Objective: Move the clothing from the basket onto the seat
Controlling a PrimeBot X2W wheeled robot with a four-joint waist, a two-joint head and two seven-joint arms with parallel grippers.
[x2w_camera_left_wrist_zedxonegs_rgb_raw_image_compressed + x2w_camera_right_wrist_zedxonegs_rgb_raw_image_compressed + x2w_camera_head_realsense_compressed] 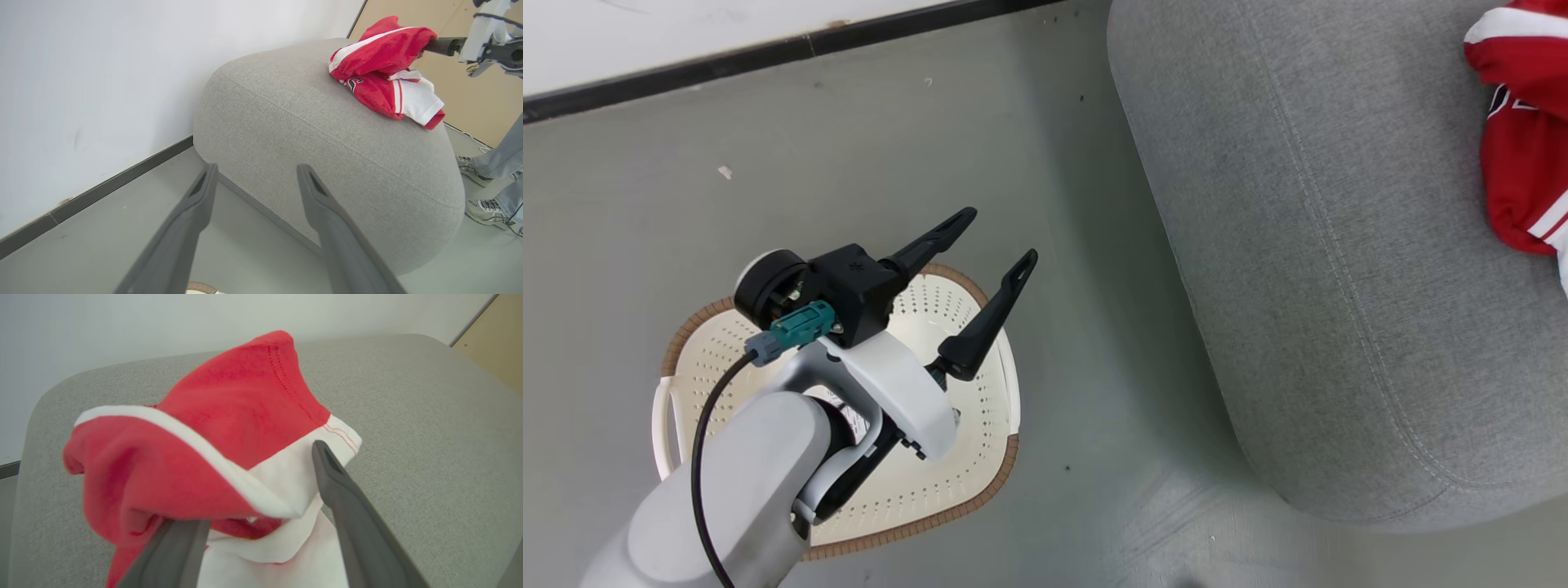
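Right end effector (261, 490) apart, red garment (245, 396) draped over one finger (175, 551) on sofa (408, 416): pullback could snag, drag it off. Left end effector (1001, 237) apart over basket (980, 457).

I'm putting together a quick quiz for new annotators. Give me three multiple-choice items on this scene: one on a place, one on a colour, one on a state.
1. Where does the clothing lie relative to the sofa?
A. beneath it
B. on top of it
C. leaning against its side

2. What colour is the rim of the basket?
A. brown
B. blue
C. black

3. How is the left gripper?
A. shut on the clothing
B. shut on a basket handle
C. open, holding nothing

Key:
1 B: the left wrist view shows the red and white heap resting on the sofa's upper surface.
2 A: the head view shows a brown band around the cream perforated wall.
3 C: its two dark fingers stand well apart above the basket with nothing between them.
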